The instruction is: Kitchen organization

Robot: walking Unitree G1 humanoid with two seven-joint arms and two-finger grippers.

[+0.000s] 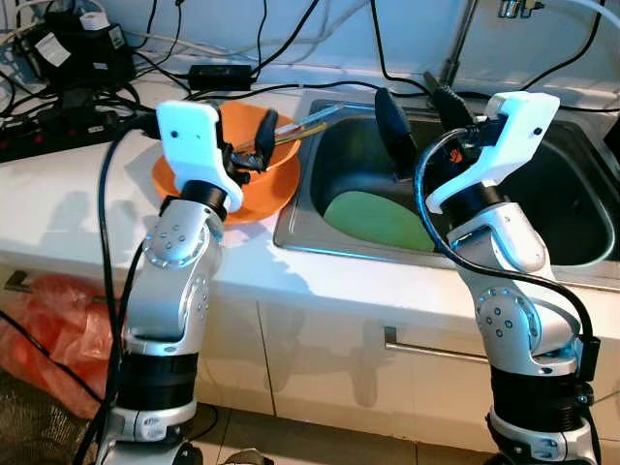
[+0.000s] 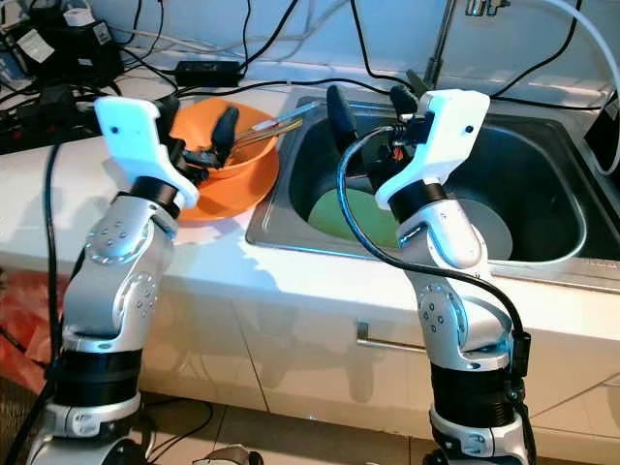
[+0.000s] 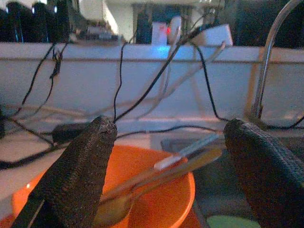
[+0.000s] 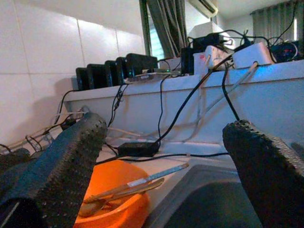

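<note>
Left eye view: cables (image 1: 223,73) behind orange bowl (image 1: 266,189).

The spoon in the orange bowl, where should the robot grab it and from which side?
Probably grip the spoon by its handle, which juts past the bowl rim toward the sink. Come from above on the sink side; its scoop lies low inside the bowl.

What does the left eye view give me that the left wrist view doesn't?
Left eye alone: both arms, the right tool open over the sink, a green plate lying in the basin, the cabinet handle and a red bag on the floor. Left wrist alone: the left tool's fingers spread wide, seen close. Both: the orange bowl holding utensils, and black cables along the counter.
</note>
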